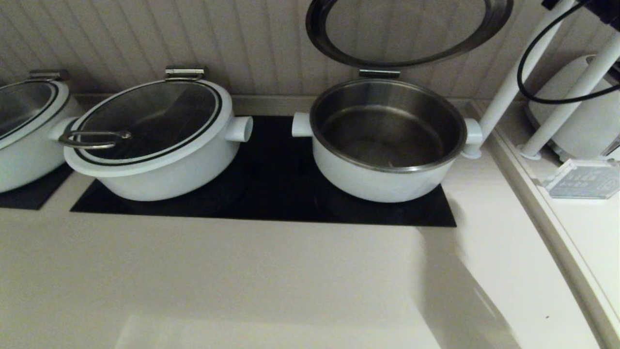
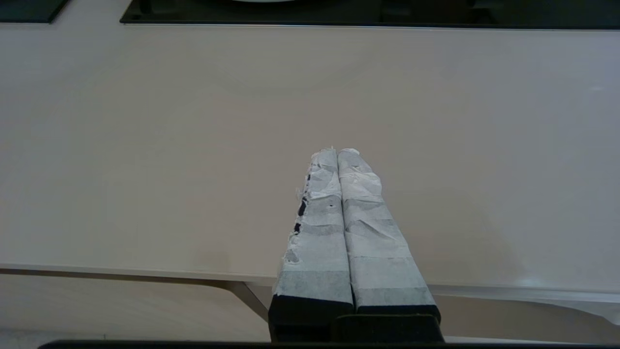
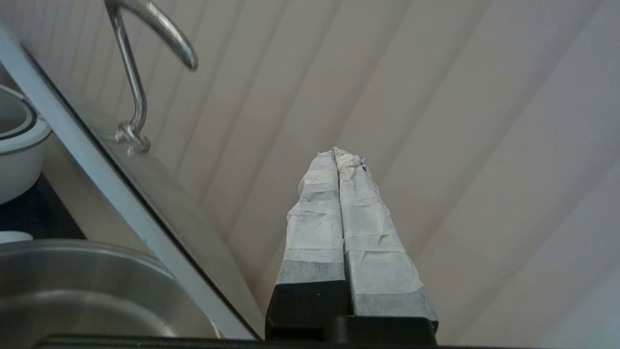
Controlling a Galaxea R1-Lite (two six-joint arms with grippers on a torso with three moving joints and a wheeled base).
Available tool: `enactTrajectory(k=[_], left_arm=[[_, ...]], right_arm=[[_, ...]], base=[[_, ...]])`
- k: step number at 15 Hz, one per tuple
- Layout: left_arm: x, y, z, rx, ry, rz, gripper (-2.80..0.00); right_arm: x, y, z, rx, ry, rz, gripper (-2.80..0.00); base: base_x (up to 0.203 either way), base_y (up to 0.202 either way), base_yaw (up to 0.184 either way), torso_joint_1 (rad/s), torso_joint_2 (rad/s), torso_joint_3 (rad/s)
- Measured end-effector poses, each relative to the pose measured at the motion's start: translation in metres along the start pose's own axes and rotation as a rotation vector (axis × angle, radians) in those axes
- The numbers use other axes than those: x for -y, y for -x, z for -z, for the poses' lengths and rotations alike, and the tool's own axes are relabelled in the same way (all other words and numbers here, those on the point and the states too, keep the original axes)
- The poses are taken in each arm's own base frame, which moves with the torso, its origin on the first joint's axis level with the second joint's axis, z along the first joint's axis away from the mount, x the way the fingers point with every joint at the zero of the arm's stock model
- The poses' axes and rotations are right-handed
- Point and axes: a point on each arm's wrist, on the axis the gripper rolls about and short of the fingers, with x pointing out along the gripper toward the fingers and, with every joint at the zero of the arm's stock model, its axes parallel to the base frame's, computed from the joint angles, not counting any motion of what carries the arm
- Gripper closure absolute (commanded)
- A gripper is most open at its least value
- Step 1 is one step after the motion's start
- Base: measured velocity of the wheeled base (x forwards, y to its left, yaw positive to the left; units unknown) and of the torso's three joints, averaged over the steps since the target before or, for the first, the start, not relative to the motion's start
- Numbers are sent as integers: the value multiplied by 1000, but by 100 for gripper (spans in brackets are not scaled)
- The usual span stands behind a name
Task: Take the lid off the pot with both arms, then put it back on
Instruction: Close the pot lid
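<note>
The pot stands open on the right of the black cooktop, its steel bowl empty. The lid stands raised on its hinge against the wall. In the right wrist view the lid's white rim and arched steel handle lie beside my right gripper. That gripper is shut, empty, apart from the lid and points at the wall. My left gripper is shut and empty, over the bare counter near its front edge. Neither gripper shows in the head view.
A closed white pot with a loop-handle lid sits left of the open pot, and a third pot at far left. White posts, a black cable, a white appliance and a small sign crowd the right side.
</note>
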Motion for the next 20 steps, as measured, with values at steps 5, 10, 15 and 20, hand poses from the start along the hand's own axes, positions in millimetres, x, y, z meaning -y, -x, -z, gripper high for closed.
enactTrajectory(k=[5, 10, 15, 20], left_arm=[[0, 0, 0, 0, 0, 0, 0], [0, 0, 0, 0, 0, 0, 0], [0, 0, 0, 0, 0, -1, 0], [0, 0, 0, 0, 0, -1, 0]], right_arm=[[-3, -1, 9, 13, 1, -31, 0], [-12, -2, 16, 19, -13, -50, 0], [-22, -1, 21, 10, -46, -73, 0], [-26, 2, 17, 19, -92, -135, 0]], base=[[0, 0, 0, 0, 0, 0], [0, 0, 0, 0, 0, 0], [0, 0, 0, 0, 0, 0], [0, 0, 0, 0, 0, 0]])
